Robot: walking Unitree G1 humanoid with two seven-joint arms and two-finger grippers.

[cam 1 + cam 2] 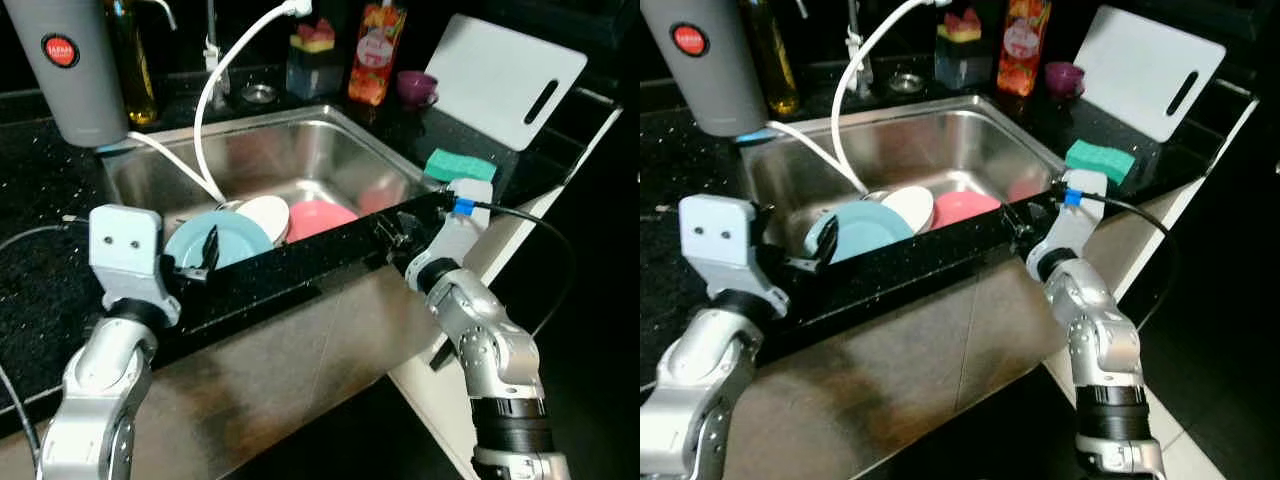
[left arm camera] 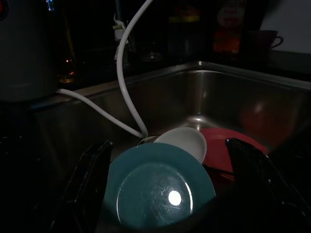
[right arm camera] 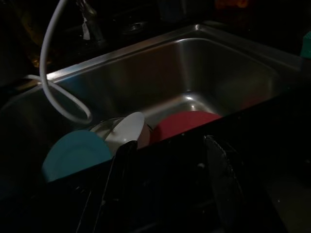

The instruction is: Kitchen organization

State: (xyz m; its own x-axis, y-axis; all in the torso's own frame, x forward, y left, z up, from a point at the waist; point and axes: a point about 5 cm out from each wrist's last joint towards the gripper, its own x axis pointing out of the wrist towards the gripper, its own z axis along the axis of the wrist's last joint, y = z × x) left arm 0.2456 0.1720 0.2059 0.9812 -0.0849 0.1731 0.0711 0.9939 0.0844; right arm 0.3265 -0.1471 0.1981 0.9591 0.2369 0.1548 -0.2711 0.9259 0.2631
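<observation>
Showing the black worktop [image 1: 40, 290] with its steel sink [image 1: 330, 150], the landmark for all that follows. Largest to smallest:

- Grey cylinder [image 1: 70, 70], standing on the worktop at the sink's far left corner; a white hose [image 1: 215, 90] curves from the tap side down into the basin.
- White cutting board [image 1: 505, 80], leaning behind the sink's right rim.
- Left claw [image 1: 205, 255], poised over the sink's front rim; in the left wrist view its two black fingers [image 2: 87, 179] stand wide apart, released, holding nothing.
- Right claw [image 1: 395, 232], held just above the sink's front right rim; the right wrist view shows its fingers [image 3: 124, 160] spread apart and empty.
- Teal plate [image 1: 215, 240], leaning tilted in the sink against the front wall, on the left.
- Pink plate [image 1: 320, 218], lying in the basin towards the right.
- White plate [image 1: 265, 215], propped between the teal and pink plates, overlapping both.
- Green sponge [image 1: 460, 165], on the worktop at the sink's right rim.

Key relation: the teal plate lies directly ahead of and just below the left claw, framed between its fingers, with its face turned towards the claw. The left arm is judged nearer; a grasp would likely need the fingers to close over the plate's upper rim.
</observation>
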